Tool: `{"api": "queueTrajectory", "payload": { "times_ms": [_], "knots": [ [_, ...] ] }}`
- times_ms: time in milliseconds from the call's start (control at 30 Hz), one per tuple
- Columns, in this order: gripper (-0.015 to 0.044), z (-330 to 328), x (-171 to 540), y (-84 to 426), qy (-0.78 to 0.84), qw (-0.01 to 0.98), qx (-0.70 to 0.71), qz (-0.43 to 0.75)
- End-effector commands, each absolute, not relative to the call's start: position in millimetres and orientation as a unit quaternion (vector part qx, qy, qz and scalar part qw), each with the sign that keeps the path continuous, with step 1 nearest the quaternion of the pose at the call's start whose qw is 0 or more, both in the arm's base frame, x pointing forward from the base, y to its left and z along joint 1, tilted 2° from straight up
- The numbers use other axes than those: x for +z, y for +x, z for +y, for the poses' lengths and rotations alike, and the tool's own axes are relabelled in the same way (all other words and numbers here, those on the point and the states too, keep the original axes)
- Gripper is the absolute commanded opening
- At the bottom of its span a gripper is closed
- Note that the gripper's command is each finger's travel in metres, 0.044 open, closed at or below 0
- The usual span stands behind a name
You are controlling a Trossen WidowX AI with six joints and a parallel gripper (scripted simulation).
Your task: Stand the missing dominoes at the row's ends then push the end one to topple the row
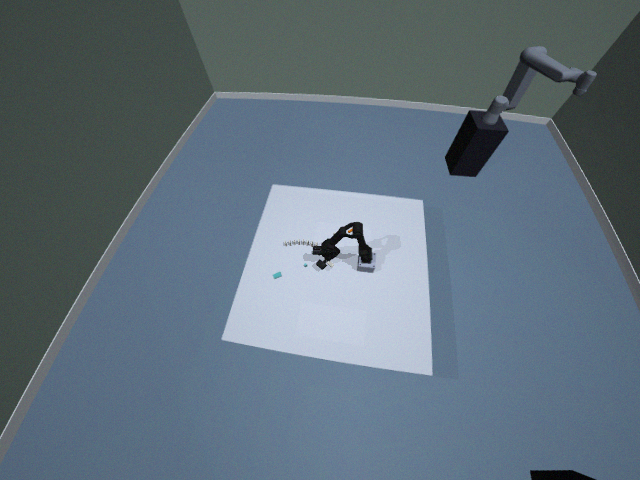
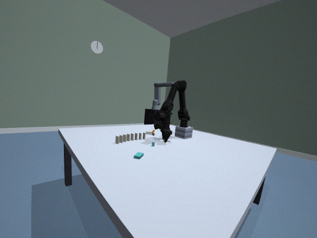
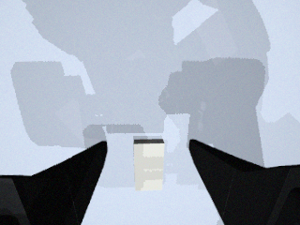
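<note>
Blue floor, green walls, pale round clock [image 2: 96,47]; on the floor, one white table [image 1: 330,330] [image 2: 179,179]. Standing dominoes [image 1: 300,242] [image 2: 128,137], one row, left of the black arm [image 1: 360,238] [image 2: 182,98]. Claw [image 2: 165,141] [image 3: 148,144], one: spread, low over the table. Loose domino [image 1: 330,264] [image 2: 168,141] [image 3: 149,166], cream, lying flat between the fingertips, not pinched. Teal block [image 1: 277,275] [image 2: 138,155], flat, nearer the left side.

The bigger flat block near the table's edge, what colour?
Teal, clearest in the exterior view.
</note>
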State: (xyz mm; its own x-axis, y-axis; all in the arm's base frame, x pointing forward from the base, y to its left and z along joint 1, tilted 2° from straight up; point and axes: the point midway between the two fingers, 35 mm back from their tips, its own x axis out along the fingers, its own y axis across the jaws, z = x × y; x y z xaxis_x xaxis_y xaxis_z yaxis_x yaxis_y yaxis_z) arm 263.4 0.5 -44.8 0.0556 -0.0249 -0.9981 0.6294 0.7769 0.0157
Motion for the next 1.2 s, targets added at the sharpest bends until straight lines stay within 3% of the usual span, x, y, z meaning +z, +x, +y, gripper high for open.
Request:
{"api": "queueTrajectory", "payload": {
  "times_ms": [0, 200, 567, 1000, 1167],
  "knots": [
    [0.0256, 1.0, -45.6, 263.0, 0.236, 0.687, -0.237, 0.645],
    [0.0107, 1.0, -45.6, 263.0, 0.236, 0.687, -0.237, 0.645],
    [0.0107, 1.1, -43.7, 263.1, 0.236, 0.687, -0.237, 0.645],
    [0.0107, 9.2, 107.9, 265.5, 0.236, 0.687, -0.237, 0.645],
    [0.0107, 9.6, 115.9, 265.6, 0.236, 0.687, -0.237, 0.645]
  ]
}}
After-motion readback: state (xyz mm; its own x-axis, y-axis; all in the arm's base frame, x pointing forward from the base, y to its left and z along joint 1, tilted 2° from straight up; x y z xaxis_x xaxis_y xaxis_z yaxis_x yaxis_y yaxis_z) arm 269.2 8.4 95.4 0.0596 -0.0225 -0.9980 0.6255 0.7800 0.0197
